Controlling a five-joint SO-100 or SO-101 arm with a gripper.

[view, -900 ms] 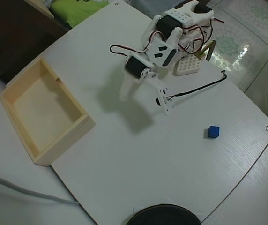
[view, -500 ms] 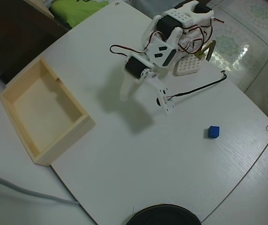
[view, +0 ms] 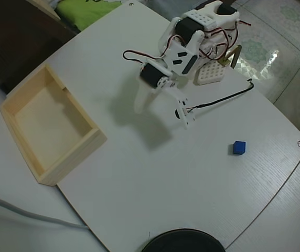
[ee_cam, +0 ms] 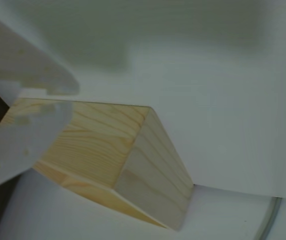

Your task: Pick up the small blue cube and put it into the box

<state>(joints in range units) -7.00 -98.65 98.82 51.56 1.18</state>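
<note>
White worktop (view: pixel 155 178) set at an angle over a patterned tile floor, dark furniture off the upper left in the overhead view. Pincer (view: pixel 160 107) hangs above the middle of the worktop, white fingers pointing down toward the lower edge of that view, nearly shut with nothing between them. The wrist view backs that up: the blurred fingers (ee_cam: pixel 28 105) at the left edge are almost closed and hold nothing. That camera is aimed at the box (ee_cam: pixel 133 155) (pale wood, one outer corner filling the frame), so the pincer currently faces the wrong target. In the overhead view the box (view: pixel 95 137) sits left of the pincer, near the worktop's left edge, empty. The small blue cube (view: pixel 238 147) is on the opposite side: right of the pincer and somewhat below it, well apart, alone on bare worktop toward the right edge; absent from the wrist view. Key relation: cube and box lie on opposite sides of the pincer, so my read is the next move needs a base swing toward the overhead view's right before any descent. Cube sits roughly square to the view, slightly rotated; no preferred grasp axis I can judge.
</note>
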